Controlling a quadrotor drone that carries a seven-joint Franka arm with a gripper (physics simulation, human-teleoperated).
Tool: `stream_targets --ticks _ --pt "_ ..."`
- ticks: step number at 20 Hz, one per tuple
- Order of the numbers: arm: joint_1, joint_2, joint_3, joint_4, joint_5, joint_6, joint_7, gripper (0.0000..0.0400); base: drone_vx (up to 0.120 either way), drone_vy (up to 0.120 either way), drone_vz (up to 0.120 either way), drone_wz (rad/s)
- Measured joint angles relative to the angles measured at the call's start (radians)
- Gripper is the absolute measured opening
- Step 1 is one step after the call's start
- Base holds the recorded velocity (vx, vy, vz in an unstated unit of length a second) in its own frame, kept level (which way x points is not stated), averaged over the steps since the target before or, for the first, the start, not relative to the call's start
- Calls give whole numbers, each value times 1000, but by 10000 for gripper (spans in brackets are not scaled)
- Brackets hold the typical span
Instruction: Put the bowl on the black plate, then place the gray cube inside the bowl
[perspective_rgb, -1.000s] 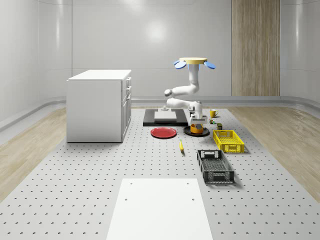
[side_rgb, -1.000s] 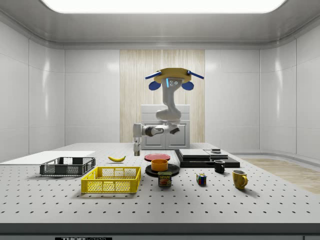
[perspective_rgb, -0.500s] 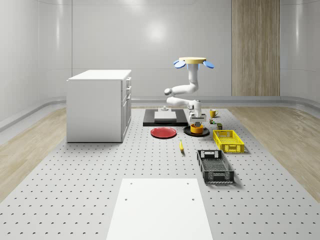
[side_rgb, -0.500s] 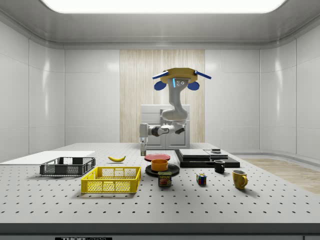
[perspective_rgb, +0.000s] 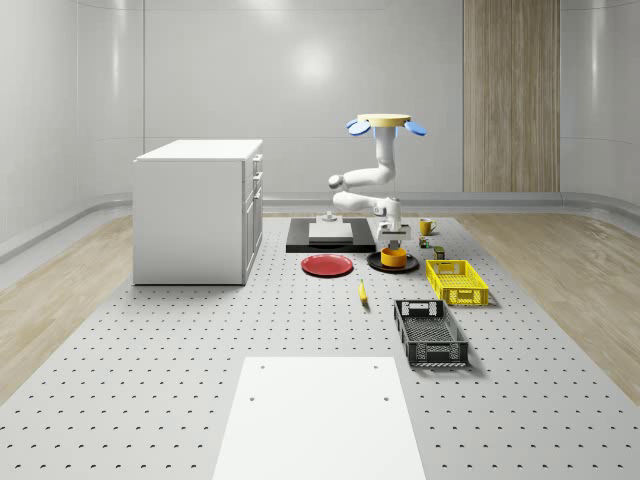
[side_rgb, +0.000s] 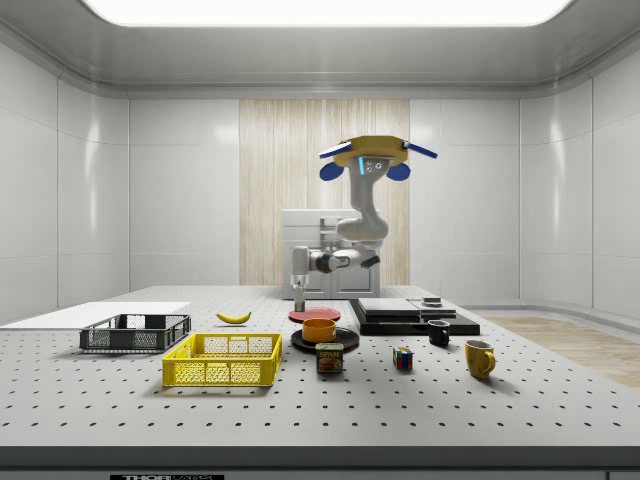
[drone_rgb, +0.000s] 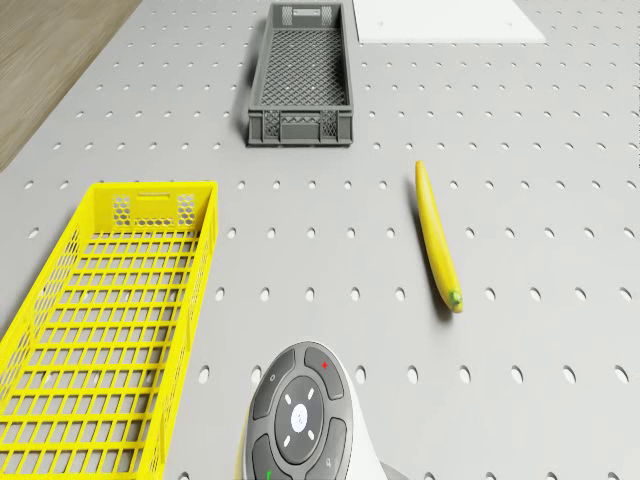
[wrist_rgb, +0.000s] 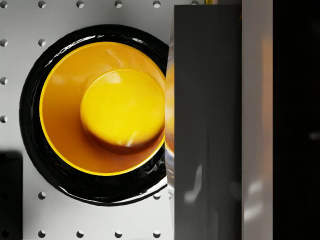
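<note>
Orange bowl (wrist_rgb: 102, 107) sitting on black plate (wrist_rgb: 35, 160), drone (perspective_rgb: 386, 123) hovering above, gripper (perspective_rgb: 394, 243) just over bowl, finger spread indiscernible

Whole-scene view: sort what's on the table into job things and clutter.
Job: orange bowl, sitting on the black plate; small gray block on the slab, likely the cube; gripper above the bowl, drone hovering higher up.
Clutter: red plate, banana, yellow crate, dark crate, yellow mug, white cabinet.
</note>
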Motion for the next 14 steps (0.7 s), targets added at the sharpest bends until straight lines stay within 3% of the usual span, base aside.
stream_targets --ticks 2,14 --pt "0 0 0 0 0 0 0 250 -120 100 0 0" --pt "1 1 0 0 -1 -1 -1 250 -120 0 0 0"
